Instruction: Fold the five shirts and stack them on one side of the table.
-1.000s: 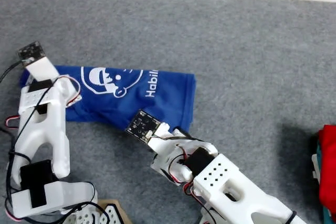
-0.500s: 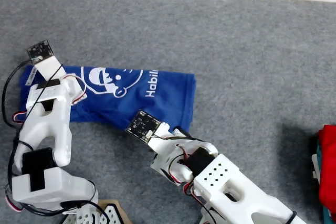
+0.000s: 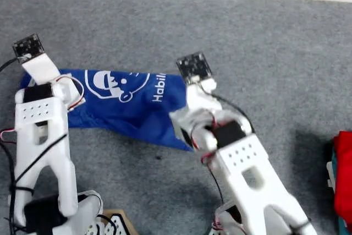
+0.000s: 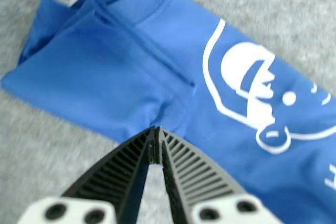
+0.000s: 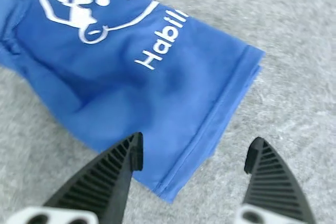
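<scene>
A blue shirt (image 3: 118,108) with a white print lies folded into a long strip on the grey table (image 3: 264,42). My left arm (image 3: 38,119) stands over its collar end. In the left wrist view my left gripper (image 4: 154,136) is shut, its tips empty above the near edge of the blue shirt (image 4: 100,77). My right arm (image 3: 225,141) covers the hem end. In the right wrist view my right gripper (image 5: 194,153) is open above the hem corner of the blue shirt (image 5: 157,87), one finger over cloth, the other over bare table.
A red shirt (image 3: 344,174) lies at the table's right edge. A piece of brown cardboard (image 3: 116,219) shows at the near edge between the arm bases. Bare grey table stretches behind and to the right of the blue shirt.
My right arm has swung from the shirt's near edge up over its hem end. My left arm has shifted slightly at the collar end. The shirt has not moved.
</scene>
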### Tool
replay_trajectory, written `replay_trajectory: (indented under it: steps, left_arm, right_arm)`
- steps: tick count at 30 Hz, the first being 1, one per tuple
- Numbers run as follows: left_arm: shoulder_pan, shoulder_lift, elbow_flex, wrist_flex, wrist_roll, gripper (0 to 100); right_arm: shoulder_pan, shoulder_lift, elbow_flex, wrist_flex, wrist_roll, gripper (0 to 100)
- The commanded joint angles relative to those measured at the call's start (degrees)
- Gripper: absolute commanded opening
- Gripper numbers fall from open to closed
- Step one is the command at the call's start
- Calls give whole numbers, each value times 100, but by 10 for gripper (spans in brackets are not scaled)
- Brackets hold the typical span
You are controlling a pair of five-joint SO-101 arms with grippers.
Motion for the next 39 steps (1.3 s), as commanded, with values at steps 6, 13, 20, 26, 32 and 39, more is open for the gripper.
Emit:
replay_trajectory:
  steps: [6, 13, 20, 26, 32, 39]
  left_arm:
    - [57, -295, -13, 299, -26, 11]
    - [-330, -268, 13, 290, -26, 11]
    - [-374, -268, 602, -316, -26, 11]
    - [-374, -268, 725, -352, -26, 11]
    - [-382, -268, 725, -352, -26, 11]
    - [-505, -268, 725, -360, -26, 11]
  right_arm:
    - [479, 2114, -1701, 242, -123, 349]
    - [936, 3046, -1842, -189, -88, 349]
    - [919, 3723, -1807, -479, -114, 333]
    - [699, 3943, -1842, -743, -114, 277]
    - [743, 3969, -1798, -919, -149, 277]
    - [690, 4593, -1868, -927, -352, 275]
